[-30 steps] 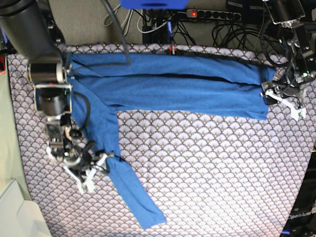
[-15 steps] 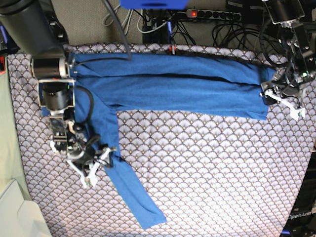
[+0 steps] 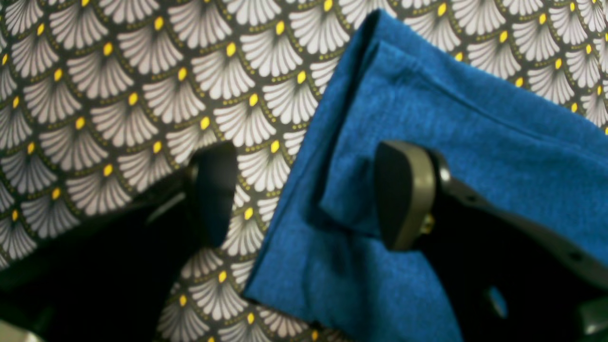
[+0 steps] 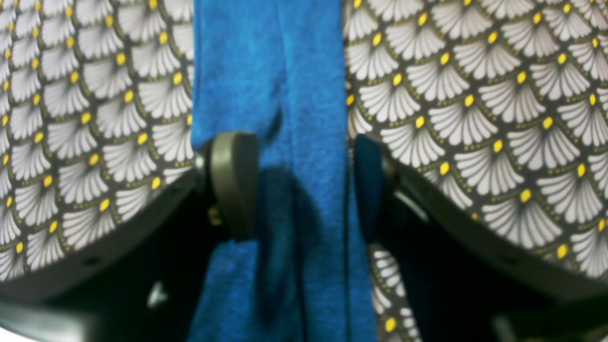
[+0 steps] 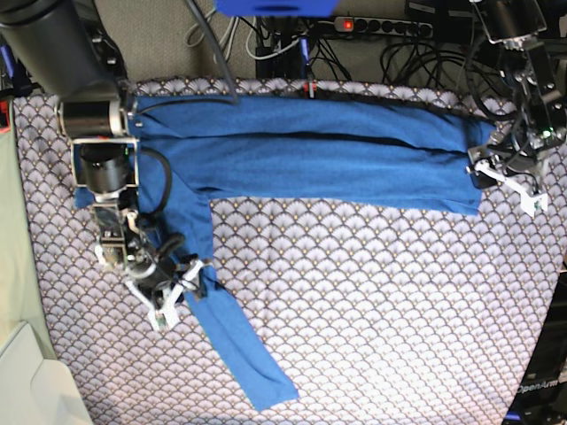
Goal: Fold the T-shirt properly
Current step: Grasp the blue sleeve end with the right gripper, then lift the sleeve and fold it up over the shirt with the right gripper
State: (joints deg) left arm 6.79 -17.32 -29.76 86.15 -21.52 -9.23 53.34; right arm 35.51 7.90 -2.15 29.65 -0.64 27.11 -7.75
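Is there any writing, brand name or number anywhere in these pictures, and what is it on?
"OpenArm": pale lettering on the dark frame at the base view's bottom right corner; it sits inside the picture's edge, so its end can be read.
T-shirt: plain blue, no print or label in view.
Scallop-patterned cloth: pattern only, no words.
Power strip at the top: any markings are too small to read.

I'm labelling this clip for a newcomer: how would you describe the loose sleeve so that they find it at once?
Start from the scallop-patterned cloth covering the table, then find the T-shirt lying as a long blue band across its far side. The sleeve is the narrow strip running from the band's end toward the near edge, the only blue part straddled by the right hand.
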